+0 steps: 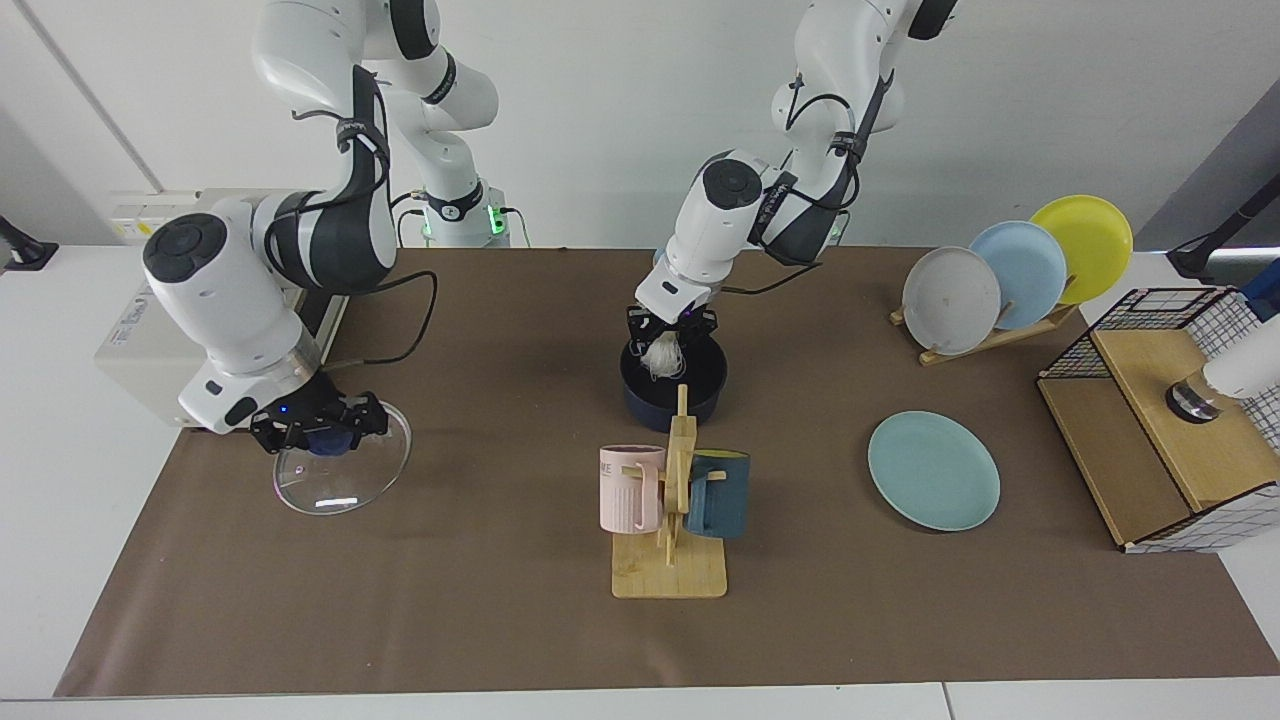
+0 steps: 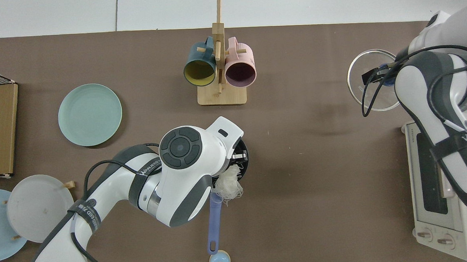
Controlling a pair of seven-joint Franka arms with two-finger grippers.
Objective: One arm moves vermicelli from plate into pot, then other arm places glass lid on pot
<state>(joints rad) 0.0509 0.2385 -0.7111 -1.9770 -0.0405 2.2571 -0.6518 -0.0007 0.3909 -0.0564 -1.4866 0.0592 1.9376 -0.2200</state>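
My left gripper (image 1: pixel 668 333) is shut on the vermicelli (image 1: pixel 662 358), a white bundle of threads hanging into the mouth of the dark navy pot (image 1: pixel 672 388). In the top view the left arm covers most of the pot (image 2: pixel 244 155). There the vermicelli (image 2: pixel 229 186) shows by the blue handle (image 2: pixel 214 222). The teal plate (image 1: pixel 933 470) lies bare on the mat, also visible as the plate (image 2: pixel 90 114) from above. My right gripper (image 1: pixel 318 424) is shut on the blue knob of the glass lid (image 1: pixel 340 472), which hangs tilted well above the mat; from above the lid (image 2: pixel 367 86) shows beside the right arm.
A wooden mug rack (image 1: pixel 670 520) with a pink and a dark teal mug stands right in front of the pot. A rack of grey, blue and yellow plates (image 1: pixel 1000 285) and a wire basket (image 1: pixel 1170 420) sit beyond the plate. A toaster oven (image 1: pixel 190 280) stands behind the right arm.
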